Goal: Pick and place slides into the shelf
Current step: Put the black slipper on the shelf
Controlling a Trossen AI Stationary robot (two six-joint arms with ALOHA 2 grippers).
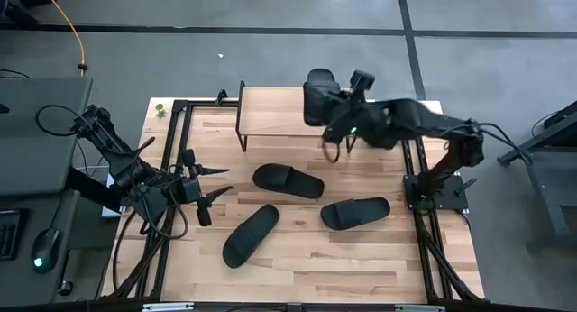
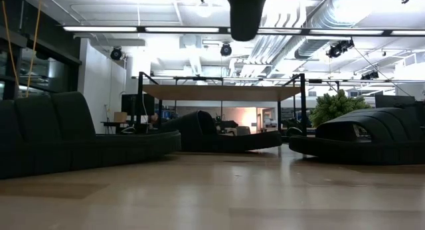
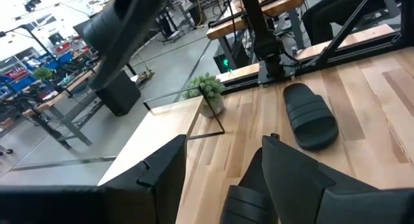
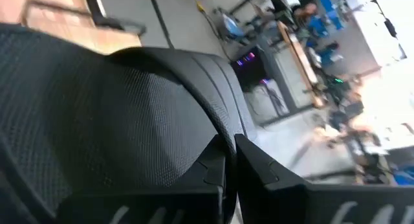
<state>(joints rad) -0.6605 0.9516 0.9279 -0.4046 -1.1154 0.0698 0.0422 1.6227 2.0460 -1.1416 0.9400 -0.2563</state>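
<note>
Three black slides lie sole-down on the wooden table: one in the middle [image 1: 287,180], one to the right [image 1: 355,212], one nearer the front [image 1: 251,234]. Another slide [image 1: 317,96] hangs in the air over the right end of the shelf [image 1: 270,114], a low rack with a light wood top and black legs at the table's far side. My right gripper [image 4: 229,166] is shut on it. In the low view the hanging slide's rounded end [image 2: 247,14] shows well above the shelf top [image 2: 219,92]. My left gripper [image 1: 212,186] stands open at the table's left, touching nothing. My right gripper pinches an edge of the slide [image 4: 217,130] between its two fingers, which come at it slanting down from the table's right. Which part of the slide that edge belongs to I cannot tell. The slide is lifted clear and hangs lengthwise below the fingers, one rounded end down.
Black frame rails [image 1: 419,222] run along the table's left and right sides beside the arm bases. A small green plant [image 1: 159,107] stands at the table's far left corner. Bare wood shows near the front edge [image 1: 315,276].
</note>
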